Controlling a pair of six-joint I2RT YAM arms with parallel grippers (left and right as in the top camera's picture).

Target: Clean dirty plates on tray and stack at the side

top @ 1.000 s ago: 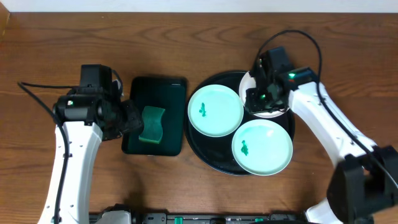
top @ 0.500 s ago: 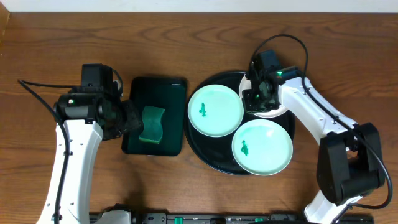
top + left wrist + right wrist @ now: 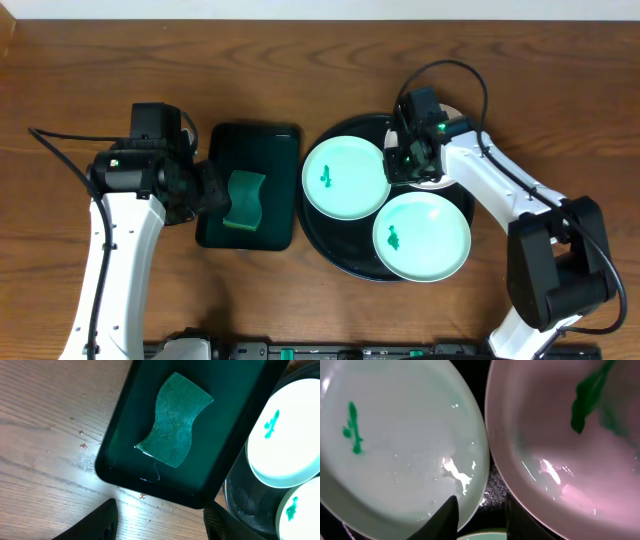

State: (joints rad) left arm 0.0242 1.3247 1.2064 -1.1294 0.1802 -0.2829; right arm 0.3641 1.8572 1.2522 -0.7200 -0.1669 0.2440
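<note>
Two mint-green plates [image 3: 346,178] [image 3: 421,236], each with a dark green smear — the third plate [image 3: 560,450] is pink, also smeared green. The round tray [image 3: 330,240] is glossy black, the smaller tray [image 3: 270,150] dark green, the sponge [image 3: 244,200] a lighter green — the table [image 3: 300,70] brown wood-grain.

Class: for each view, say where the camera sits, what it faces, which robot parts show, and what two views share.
Overhead: above table, facing down; left arm, right arm show.
Left wrist: left arm, facing sponge in green tray; left tool shows.
Right wrist: right arm, close over mint plate, pink plate; right tool shows.
Shared: the sponge, also seen overhead.
</note>
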